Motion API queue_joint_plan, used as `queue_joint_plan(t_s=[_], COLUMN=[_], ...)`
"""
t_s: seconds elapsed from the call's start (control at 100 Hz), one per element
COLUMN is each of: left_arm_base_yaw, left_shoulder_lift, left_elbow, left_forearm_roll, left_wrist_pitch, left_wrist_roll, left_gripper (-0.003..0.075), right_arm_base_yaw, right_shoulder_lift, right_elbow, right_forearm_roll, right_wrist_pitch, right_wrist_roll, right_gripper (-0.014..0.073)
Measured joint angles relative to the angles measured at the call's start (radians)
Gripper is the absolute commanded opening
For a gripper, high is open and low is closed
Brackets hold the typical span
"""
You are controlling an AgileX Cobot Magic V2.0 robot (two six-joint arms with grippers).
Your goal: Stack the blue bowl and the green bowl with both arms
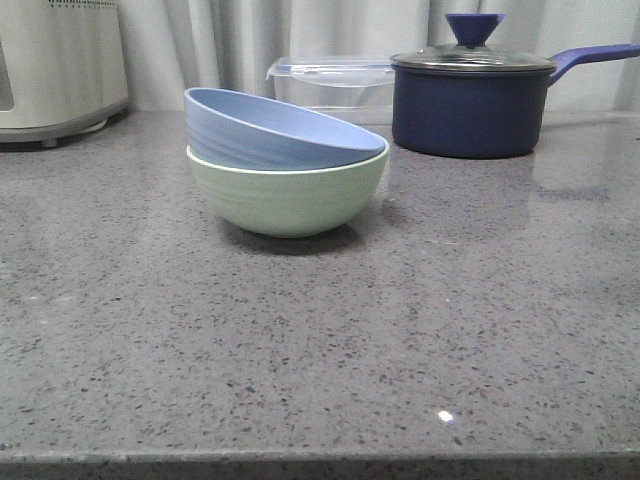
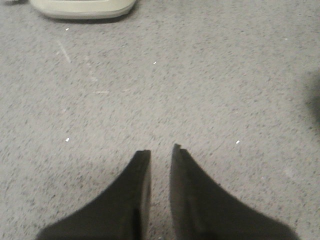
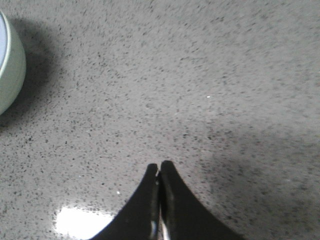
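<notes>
The pale blue bowl (image 1: 270,130) sits tilted inside the mint-green bowl (image 1: 288,195), its left rim raised, on the grey speckled counter (image 1: 330,350). Neither arm shows in the front view. In the left wrist view my left gripper (image 2: 161,150) hangs over bare counter, its fingers a narrow gap apart with nothing between them. In the right wrist view my right gripper (image 3: 159,165) is shut, empty, over the counter. The green bowl's side (image 3: 11,75) shows at the edge of that view, well apart from the fingers.
A dark navy lidded saucepan (image 1: 470,105) stands at the back right with its handle pointing right. A clear lidded container (image 1: 330,80) is behind the bowls. A cream appliance (image 1: 60,65) stands at the back left, its base (image 2: 82,7) also in the left wrist view.
</notes>
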Motion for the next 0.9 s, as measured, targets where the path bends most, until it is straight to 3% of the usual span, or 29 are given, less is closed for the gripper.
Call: queue_joint_plan(t_s=[0.53, 0.9], left_arm_base_yaw=[0.015, 0.015], left_shoulder_lift=[-0.36, -0.53], left_elbow=[0.294, 0.394], left_forearm_roll=[0.006, 0.008], left_wrist_pitch=[-0.19, -0.217], left_wrist_roll=[0.0, -0.002], left_gripper=[-0.002, -0.002], right_arm_base_yaw=[-0.007, -0.008], right_shoulder_lift=[-0.398, -0.615], right_elbow=[0.263, 0.37], right_forearm_roll=[-0.023, -0.024], right_wrist_pitch=[-0.183, -0.192], right_wrist_roll=[0.0, 0.0], right_gripper=[-0.0081, -0.0081])
